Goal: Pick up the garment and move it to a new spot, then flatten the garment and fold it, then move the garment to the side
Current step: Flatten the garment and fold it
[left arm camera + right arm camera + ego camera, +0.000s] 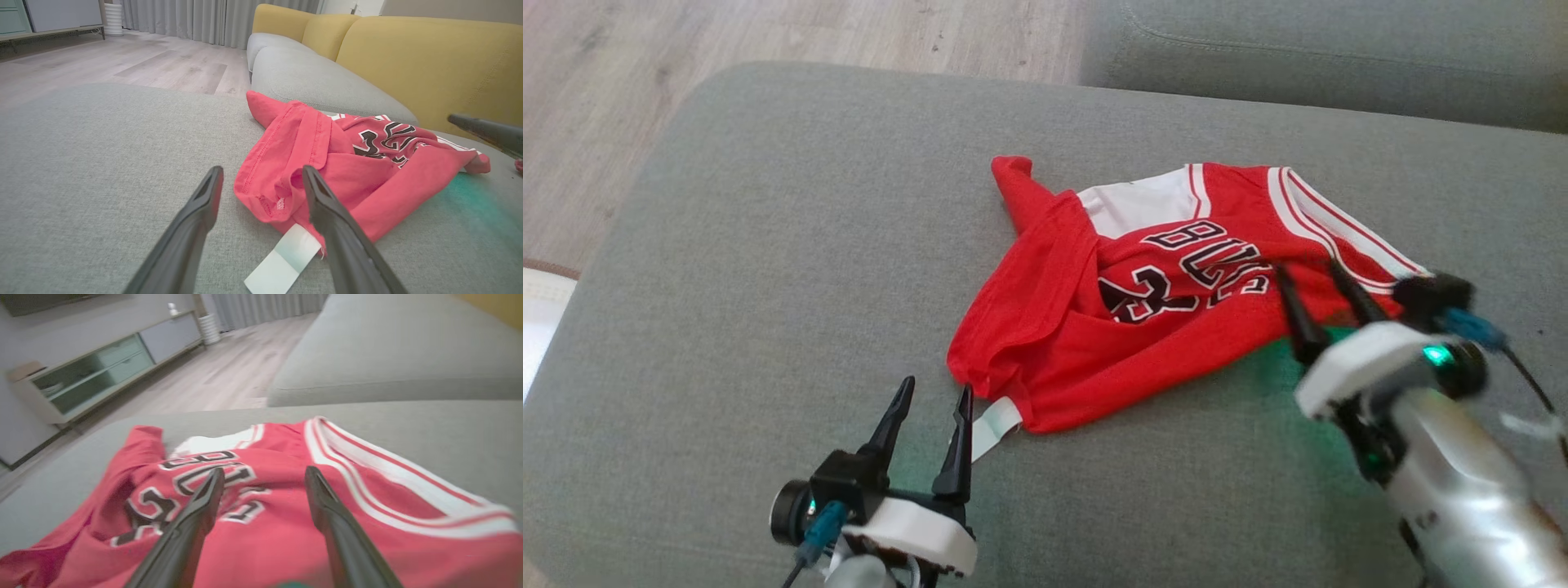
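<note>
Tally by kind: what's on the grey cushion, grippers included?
Red basketball jersey with black-and-white lettering: 1
White rectangular label at its hem: 1
Open grippers with dark fingers: 2, left gripper and right gripper
Total: 4

My left gripper (937, 385) has dark fingers (192, 228) of smooth, matt plastic, set in a smooth white plastic shell. My right gripper (1306, 265) is made the same, on a forearm (1462, 498) with a silvery, softly glossy skin. The garment (1094, 343) is thin red cloth, matt, with stitched hems, white banded trim and flat black-and-white lettering. Its label (286, 255) is smooth and white, satin or paper; I cannot tell which. The cushion (768, 245) under it is grey cloth in a coarse, matt weave. The backrest (429, 61) is yellow cloth of finer grain. The floor (768, 33) is pale, matt, wood-look boards.
</note>
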